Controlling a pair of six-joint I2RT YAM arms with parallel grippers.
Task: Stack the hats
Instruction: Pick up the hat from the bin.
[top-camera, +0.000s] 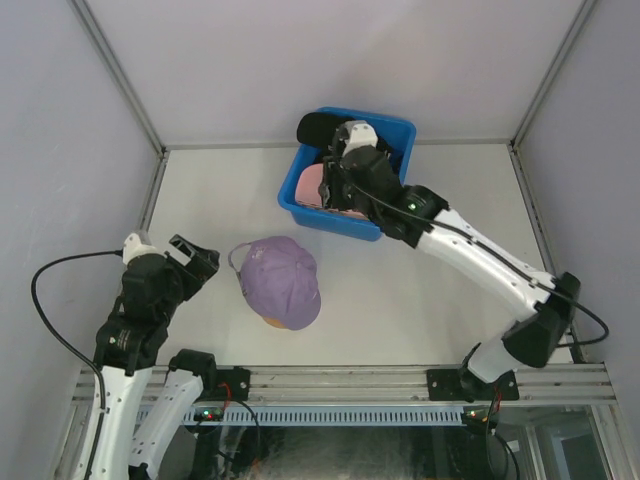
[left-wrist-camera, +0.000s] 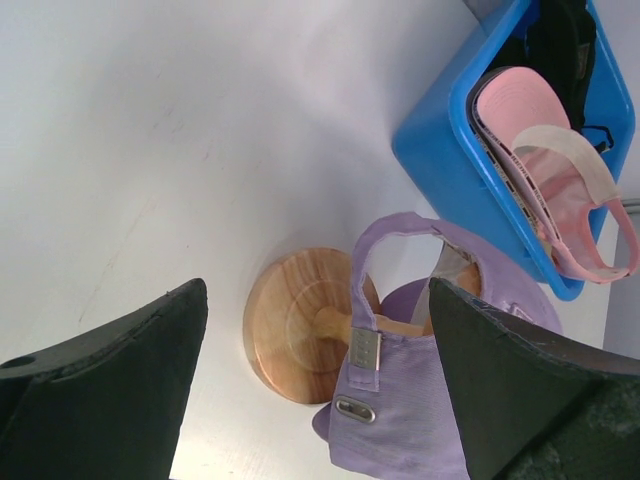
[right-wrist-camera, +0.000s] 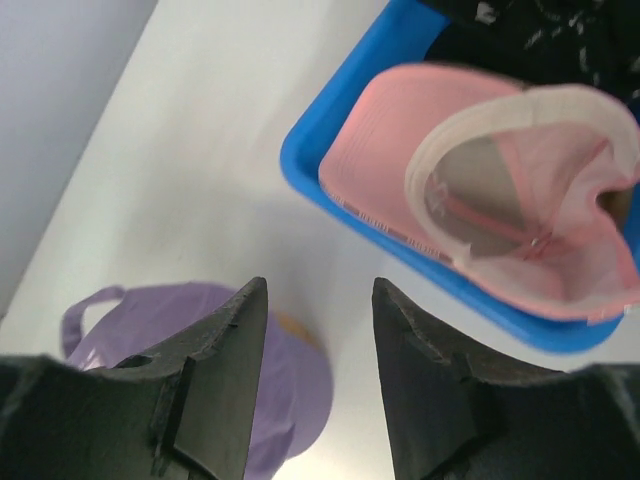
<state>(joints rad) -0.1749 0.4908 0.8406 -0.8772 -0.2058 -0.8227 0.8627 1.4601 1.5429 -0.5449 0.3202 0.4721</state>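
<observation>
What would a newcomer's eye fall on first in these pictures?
First, the lavender cap sitting on a wooden stand mid-table, beside the open left gripper. Then the blue bin behind it, holding a pink cap and a black cap, with the open right gripper hovering over it.

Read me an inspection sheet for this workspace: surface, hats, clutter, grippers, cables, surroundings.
Surface: white table, no spills seen.
Hats: lavender cap on wooden stand; pink cap and black cap in blue bin.
Clutter: nothing seen.
Grippers: left gripper open, empty, beside lavender cap; right gripper open, empty, above bin.
Cables: black cable loops beside left arm; another by right arm.
Surroundings: grey walls; metal rail at near edge.
</observation>
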